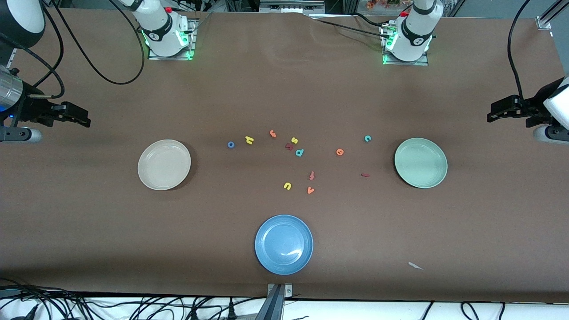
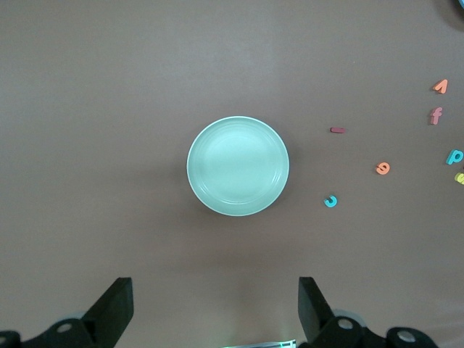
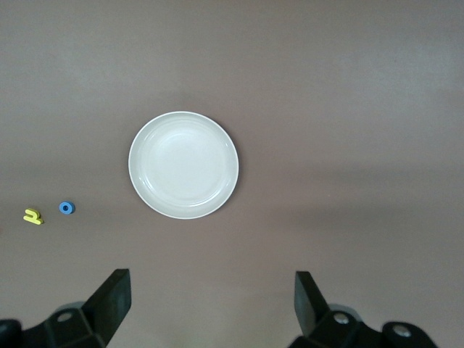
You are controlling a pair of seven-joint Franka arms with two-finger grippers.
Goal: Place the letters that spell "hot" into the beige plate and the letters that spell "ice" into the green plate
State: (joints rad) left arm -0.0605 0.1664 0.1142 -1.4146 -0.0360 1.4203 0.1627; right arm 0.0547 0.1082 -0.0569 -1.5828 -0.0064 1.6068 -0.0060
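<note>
Foam letters [image 1: 295, 155] number twelve, plates [image 1: 164, 164] three, open pincers [image 2: 216, 308] two.

First plate [image 1: 164, 164] sits toward the right arm's end of the counter [image 1: 284, 89], second plate [image 1: 420, 162] toward the left arm's end. Between them, on the counter: o [image 1: 230, 144], h [image 1: 249, 140], t [image 1: 272, 133] closer to the first; e [image 1: 339, 152], c [image 1: 367, 138], i [image 1: 365, 175] closer to the second. Third plate [image 1: 284, 244] lies nearest the camera.

Beige plate [image 1: 164, 165], green plate [image 1: 420, 162] empty; letters [image 1: 289, 146] scattered between.
</note>
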